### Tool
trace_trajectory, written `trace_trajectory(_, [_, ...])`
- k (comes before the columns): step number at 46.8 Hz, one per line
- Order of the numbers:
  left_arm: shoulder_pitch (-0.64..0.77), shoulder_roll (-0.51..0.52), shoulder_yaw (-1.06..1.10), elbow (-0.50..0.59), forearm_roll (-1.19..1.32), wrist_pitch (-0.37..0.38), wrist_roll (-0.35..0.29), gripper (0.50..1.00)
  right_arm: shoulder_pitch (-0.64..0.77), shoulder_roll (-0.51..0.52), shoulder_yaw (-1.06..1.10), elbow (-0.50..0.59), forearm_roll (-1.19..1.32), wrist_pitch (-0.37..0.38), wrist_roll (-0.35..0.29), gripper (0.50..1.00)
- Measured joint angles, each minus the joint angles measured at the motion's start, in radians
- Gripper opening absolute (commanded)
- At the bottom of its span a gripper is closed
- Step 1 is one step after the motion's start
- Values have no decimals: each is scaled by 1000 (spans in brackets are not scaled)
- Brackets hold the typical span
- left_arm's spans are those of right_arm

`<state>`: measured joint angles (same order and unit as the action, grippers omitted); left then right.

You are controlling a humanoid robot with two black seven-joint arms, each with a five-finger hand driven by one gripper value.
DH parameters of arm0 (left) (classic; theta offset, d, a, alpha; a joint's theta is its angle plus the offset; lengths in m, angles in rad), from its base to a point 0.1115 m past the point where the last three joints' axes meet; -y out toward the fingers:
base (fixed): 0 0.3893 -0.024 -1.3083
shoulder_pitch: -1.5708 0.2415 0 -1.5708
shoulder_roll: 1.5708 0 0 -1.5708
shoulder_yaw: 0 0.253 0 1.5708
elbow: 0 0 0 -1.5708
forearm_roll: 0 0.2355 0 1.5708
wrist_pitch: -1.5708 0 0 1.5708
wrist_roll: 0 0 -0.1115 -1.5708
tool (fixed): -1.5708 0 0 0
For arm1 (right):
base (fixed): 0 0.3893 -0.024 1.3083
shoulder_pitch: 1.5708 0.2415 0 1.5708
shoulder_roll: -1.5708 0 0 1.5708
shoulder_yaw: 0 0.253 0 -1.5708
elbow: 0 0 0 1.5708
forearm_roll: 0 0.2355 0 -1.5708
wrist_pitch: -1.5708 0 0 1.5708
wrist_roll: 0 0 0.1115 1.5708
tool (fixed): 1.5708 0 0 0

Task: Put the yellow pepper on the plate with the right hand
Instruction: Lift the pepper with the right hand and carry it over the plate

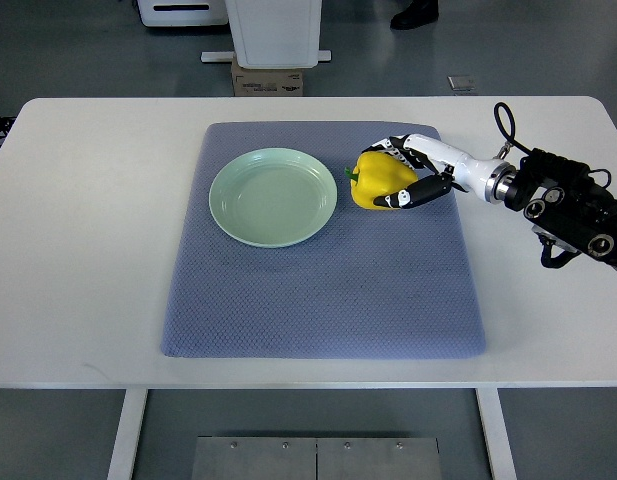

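Note:
A yellow pepper (378, 180) is held just over the blue-grey mat (323, 290), just right of the pale green plate (273, 196), which holds nothing. My right hand (400, 173) reaches in from the right edge and its black-tipped fingers (416, 192) wrap around the pepper's right side, above and below it. The pepper seems to be just off the mat, a small gap away from the plate's rim. No left arm shows.
The mat covers the middle of a white table (78, 250). Beyond the table's far edge stand a white pedestal (276, 30) and a cardboard box (267, 78) on the floor. A person's dark shoe (415, 14) shows at the top.

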<state>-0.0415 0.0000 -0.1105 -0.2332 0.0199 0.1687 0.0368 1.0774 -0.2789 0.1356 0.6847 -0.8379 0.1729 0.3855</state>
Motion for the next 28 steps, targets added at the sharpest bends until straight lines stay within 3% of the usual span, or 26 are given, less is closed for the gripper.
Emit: trace_trajectory(28, [0,0,0,0,0,0,0,1000,96,134,6,7,13,1,-125,500])
